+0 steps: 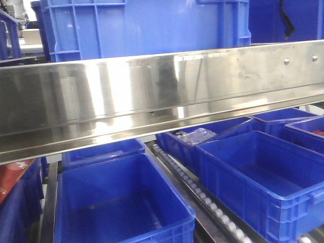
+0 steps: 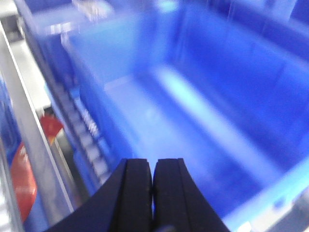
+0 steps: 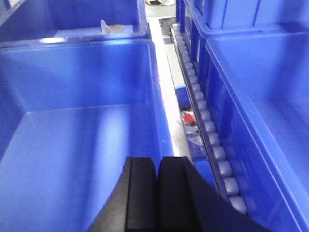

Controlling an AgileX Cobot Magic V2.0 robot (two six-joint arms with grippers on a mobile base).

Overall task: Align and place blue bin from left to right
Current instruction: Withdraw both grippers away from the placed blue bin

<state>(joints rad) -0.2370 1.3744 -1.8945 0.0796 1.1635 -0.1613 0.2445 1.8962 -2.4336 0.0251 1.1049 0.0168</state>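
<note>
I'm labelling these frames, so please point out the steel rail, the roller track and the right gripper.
steel rail (image 1: 152, 96): front view, middle of its shiny face.
roller track (image 3: 207, 128): right wrist view, on one white roller midway along.
right gripper (image 3: 159, 166): right wrist view, seam between the closed black fingertips.

This looks like a warehouse or factory, a place where things get sorted and stored. Many blue plastic bins (image 1: 121, 207) sit in rows, close beside each other. Between the rows runs a track of small white rollers (image 1: 215, 207), the kind that boxes slide along. A long shiny metal rail (image 1: 152, 96) crosses the front, and a bigger blue bin (image 1: 147, 25) stands on the level above it. One bin holds small parts in clear bags (image 1: 195, 135).
</note>
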